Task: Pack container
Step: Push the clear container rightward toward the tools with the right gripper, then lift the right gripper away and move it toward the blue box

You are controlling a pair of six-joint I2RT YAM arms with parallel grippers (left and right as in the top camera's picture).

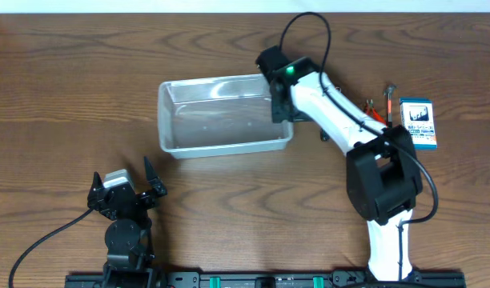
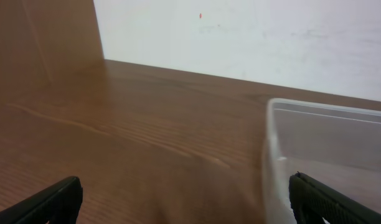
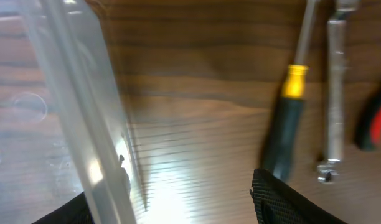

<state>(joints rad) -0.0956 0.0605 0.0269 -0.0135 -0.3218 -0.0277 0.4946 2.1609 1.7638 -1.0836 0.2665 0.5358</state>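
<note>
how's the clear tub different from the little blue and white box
The container is clear, colourless plastic; the box is opaque, printed blue and white. The container is far larger than the box. The container sits mid-table; the box lies far to the right. Both are rectangular and rest on the wooden table.

overhead: straight down, far up, whole table [image 1: 69, 96] in frame
left wrist: low, near-level, facing the back wall [image 2: 240, 37]
right wrist: super close, looking down at the table
shared: all three catch the container [image 1: 221, 120]
</note>
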